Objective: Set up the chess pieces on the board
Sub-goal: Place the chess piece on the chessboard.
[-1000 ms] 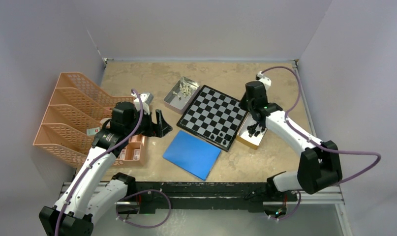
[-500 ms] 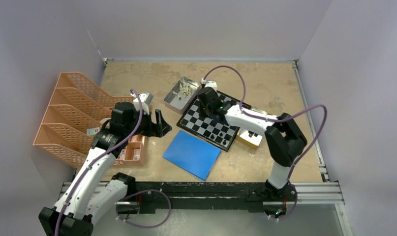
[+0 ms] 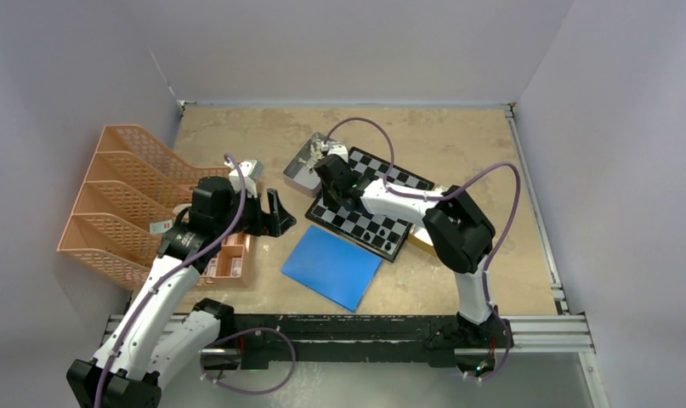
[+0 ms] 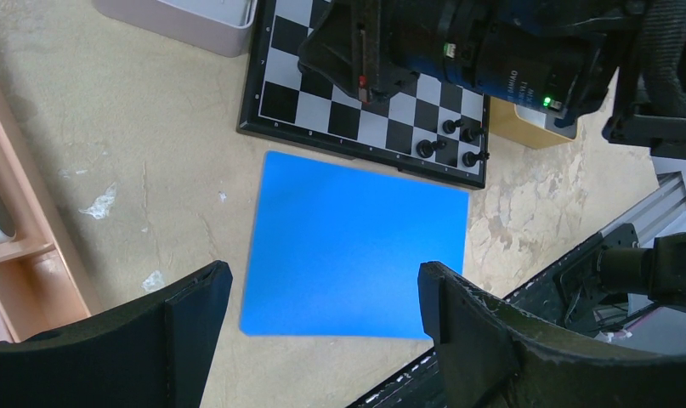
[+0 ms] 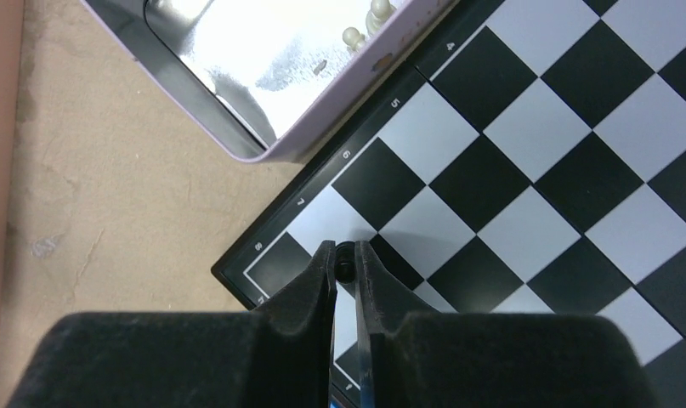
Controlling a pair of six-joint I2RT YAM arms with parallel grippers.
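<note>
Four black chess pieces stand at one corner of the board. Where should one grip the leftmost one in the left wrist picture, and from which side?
Grip the black piece by its upper part, coming straight down from above. It stands upright on the board, and its neighbours are close, so a sideways approach would likely knock them.

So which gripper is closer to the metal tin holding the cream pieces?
The right. The right gripper sits over the board corner right beside the tin, pinching a black piece. The left gripper hangs open farther off, near the blue sheet.
</note>
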